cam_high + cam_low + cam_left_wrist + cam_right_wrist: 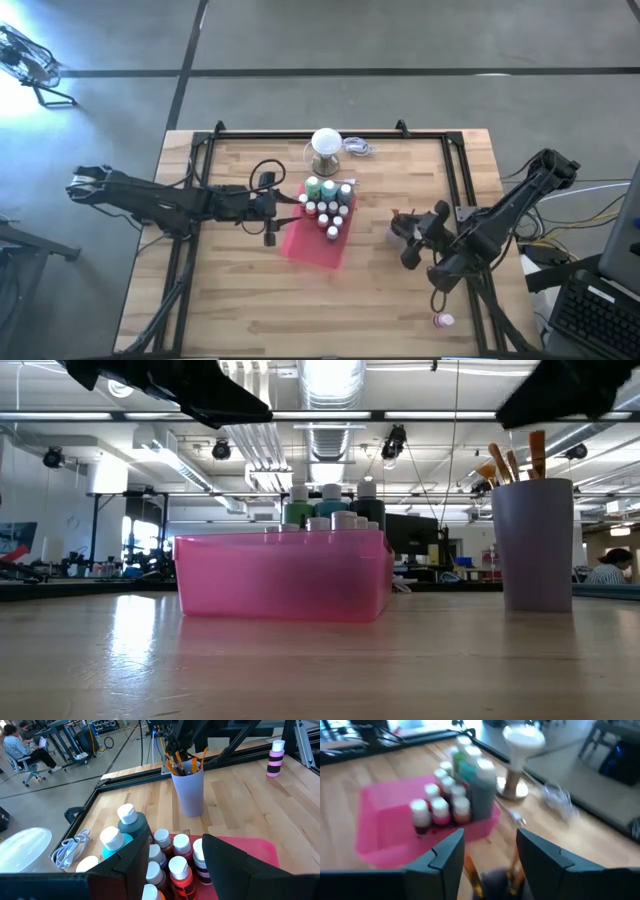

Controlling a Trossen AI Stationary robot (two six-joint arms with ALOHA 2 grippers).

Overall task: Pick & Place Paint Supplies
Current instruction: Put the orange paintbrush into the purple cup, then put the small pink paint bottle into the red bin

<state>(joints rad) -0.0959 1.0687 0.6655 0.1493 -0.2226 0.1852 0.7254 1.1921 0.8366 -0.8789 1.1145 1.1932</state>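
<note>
A pink tray (318, 245) lies mid-table with white-capped paint bottles (328, 205) standing in its far end, a larger teal bottle (132, 823) among them. My left gripper (280, 212) hangs open at the tray's left side, above the bottles (175, 865). A grey cup (400, 228) holding brown-handled brushes (184, 764) stands right of the tray. My right gripper (408, 238) is open just above the cup (490, 855), with brush tips (472, 876) showing between its fingers. One pink-striped bottle (443, 320) stands alone near the table's front right.
A white ball-topped clear stand (326, 150) and a coiled white cable (358, 147) sit at the table's far edge behind the tray. A black frame (455, 170) runs around the tabletop. Bare wood lies in front of the tray (300, 310).
</note>
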